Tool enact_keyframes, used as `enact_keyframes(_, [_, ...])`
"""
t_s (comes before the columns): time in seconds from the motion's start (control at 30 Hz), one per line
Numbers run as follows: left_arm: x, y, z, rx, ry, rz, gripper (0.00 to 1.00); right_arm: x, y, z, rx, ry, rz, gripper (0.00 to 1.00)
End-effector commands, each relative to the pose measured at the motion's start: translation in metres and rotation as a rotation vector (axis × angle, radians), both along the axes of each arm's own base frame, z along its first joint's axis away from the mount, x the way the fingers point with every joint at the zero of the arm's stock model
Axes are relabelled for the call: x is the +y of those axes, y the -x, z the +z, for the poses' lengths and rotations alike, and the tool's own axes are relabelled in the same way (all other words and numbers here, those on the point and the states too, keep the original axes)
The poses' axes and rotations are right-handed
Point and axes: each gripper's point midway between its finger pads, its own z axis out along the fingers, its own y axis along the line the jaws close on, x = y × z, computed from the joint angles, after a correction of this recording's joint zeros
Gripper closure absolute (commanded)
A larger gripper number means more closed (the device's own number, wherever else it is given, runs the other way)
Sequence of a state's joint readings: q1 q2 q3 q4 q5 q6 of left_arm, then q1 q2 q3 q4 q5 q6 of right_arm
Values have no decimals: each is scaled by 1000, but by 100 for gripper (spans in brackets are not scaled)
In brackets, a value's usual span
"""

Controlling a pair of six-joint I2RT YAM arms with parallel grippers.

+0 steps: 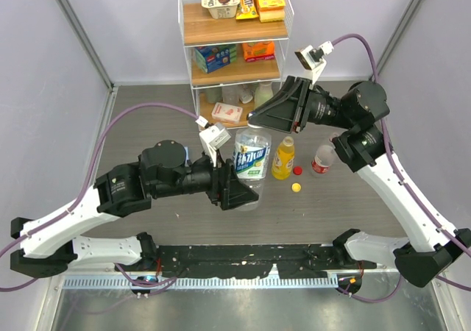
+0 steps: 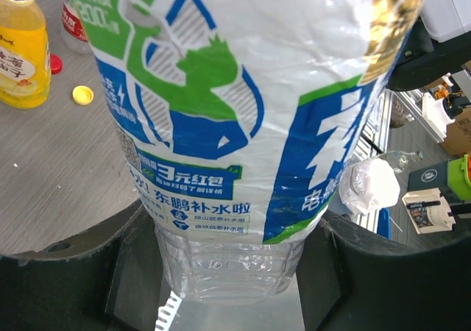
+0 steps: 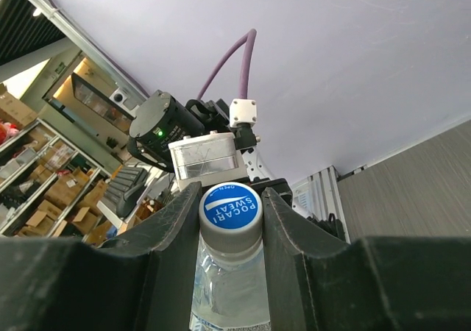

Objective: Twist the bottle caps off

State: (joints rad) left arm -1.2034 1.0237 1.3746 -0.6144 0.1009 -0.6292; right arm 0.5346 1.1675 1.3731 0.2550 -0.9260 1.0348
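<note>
The clear water bottle (image 1: 252, 158) with a blue, green and white label is held in the air above the table. My left gripper (image 1: 246, 191) is shut on its lower body, seen in the left wrist view (image 2: 232, 272) with the bottle (image 2: 221, 125) between the black fingers (image 2: 66, 287). My right gripper (image 1: 255, 122) is shut from the side on its blue-topped cap (image 3: 231, 207). The yellow-orange juice bottle (image 1: 282, 158) stands uncapped to the right. The clear bottle with the red label (image 1: 322, 158) stands further right. A red cap (image 1: 297, 171) and a yellow cap (image 1: 296, 187) lie loose on the table.
A white wire shelf (image 1: 288, 22) with snack boxes stands at the back centre. A pale green bottle (image 1: 265, 92) sits on its lowest level. A black rail (image 1: 243, 256) runs along the near edge between the arm bases.
</note>
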Motion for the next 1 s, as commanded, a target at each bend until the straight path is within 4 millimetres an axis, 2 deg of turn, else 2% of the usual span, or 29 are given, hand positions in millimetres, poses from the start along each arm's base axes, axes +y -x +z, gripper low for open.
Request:
enact_keyframes(0.0, [11,3,-26,46,-87,19,100,-15,4,39,-132,-68,-106,71])
enact_keyframes(0.03, [12,2,-28,46,-91,27,100,-16,2,40,-129,-68,-120,64])
enact_keyframes(0.1, [14,1,-29,48,-94,36,100,-18,0,42,-137,-73,-141,43])
enact_keyframes(0.17, [16,0,-30,45,-94,48,100,-19,-4,42,-137,-61,-169,30])
enact_keyframes(0.27, [19,-3,-32,41,-103,67,100,-21,-20,39,-128,-37,-263,24])
enact_keyframes(0.3, [21,-4,-32,37,-106,76,100,-22,-27,31,-98,7,-296,19])
enact_keyframes(0.37, [23,-6,-35,35,-119,90,100,-26,-35,29,-79,31,-357,17])
enact_keyframes(0.4, [24,-6,-36,38,-125,90,100,-30,-40,35,-80,25,-406,17])
enact_keyframes(0.43, [26,-12,-38,30,-136,125,100,-31,-46,27,-59,59,-429,17])
enact_keyframes(0.47, [27,-15,-40,30,-149,141,100,-34,-50,33,-54,58,-465,17])
enact_keyframes(0.5, [29,-17,-41,28,-159,158,100,-34,-57,21,-26,106,-486,16])
enact_keyframes(0.67, [36,-31,-51,16,-242,235,100,-40,-77,4,82,200,-577,16])
enact_keyframes(0.97, [48,-59,-59,-37,-418,377,100,-44,-97,-29,302,356,-684,16])
